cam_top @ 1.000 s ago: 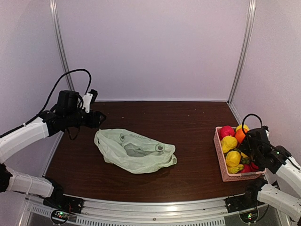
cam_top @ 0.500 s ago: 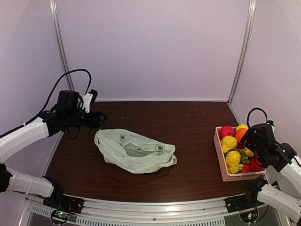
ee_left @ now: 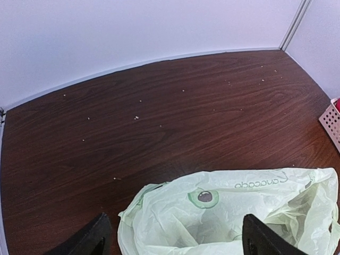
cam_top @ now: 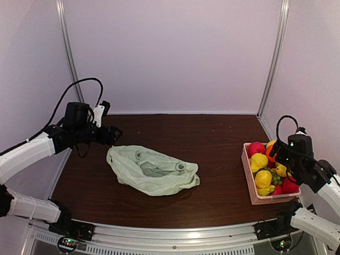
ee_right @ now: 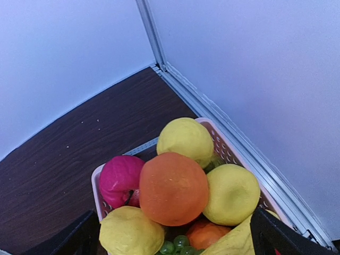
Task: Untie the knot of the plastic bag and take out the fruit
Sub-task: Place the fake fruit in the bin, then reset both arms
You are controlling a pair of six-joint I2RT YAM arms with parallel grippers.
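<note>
The pale green plastic bag (cam_top: 151, 170) lies flat and slack on the dark table, and it fills the bottom of the left wrist view (ee_left: 234, 212). The knot shows in no view. My left gripper (cam_top: 112, 133) hovers open just behind the bag's left end, its fingers (ee_left: 93, 239) wide apart with only the bag below them. The fruit sits in the pink basket (cam_top: 247, 169): yellow fruits (ee_right: 185, 139) around a round orange (ee_right: 172, 188). My right gripper (cam_top: 273, 154) hangs open above that pile, holding nothing.
A red fruit (ee_right: 119, 180) and green grapes (ee_right: 175, 248) share the basket (ee_right: 226, 146), which stands at the table's right edge against the side wall. White walls and aluminium posts (cam_top: 273, 58) enclose the table on three sides.
My right gripper has risen from just above the fruit to higher above it, its jaws spread wide. The left arm has stayed put, its jaws standing wider. The bag has not moved.
</note>
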